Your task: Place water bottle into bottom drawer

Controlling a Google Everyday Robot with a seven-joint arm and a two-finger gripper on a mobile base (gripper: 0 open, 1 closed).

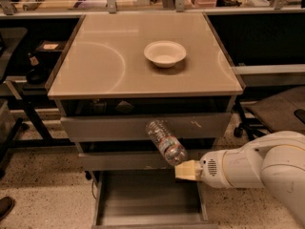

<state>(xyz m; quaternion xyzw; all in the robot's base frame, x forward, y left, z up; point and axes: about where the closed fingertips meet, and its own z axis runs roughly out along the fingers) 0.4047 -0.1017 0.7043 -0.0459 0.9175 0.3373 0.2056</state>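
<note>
The water bottle (165, 141) is clear and ribbed with a pale label band. It is tilted, its upper end to the upper left, and hangs in front of the two grey drawer fronts. My gripper (185, 168) holds its lower right end, at the end of my white arm coming in from the right. The bottom drawer (148, 202) is pulled out below, a wide tray with a plain grey floor. The bottle is above its right half and does not touch it.
A white round bowl (165, 53) stands on the beige cabinet top (95, 66). A black desk frame (28, 104) is at the left and an office chair base (252, 123) at the right. A shelf with clutter runs along the back.
</note>
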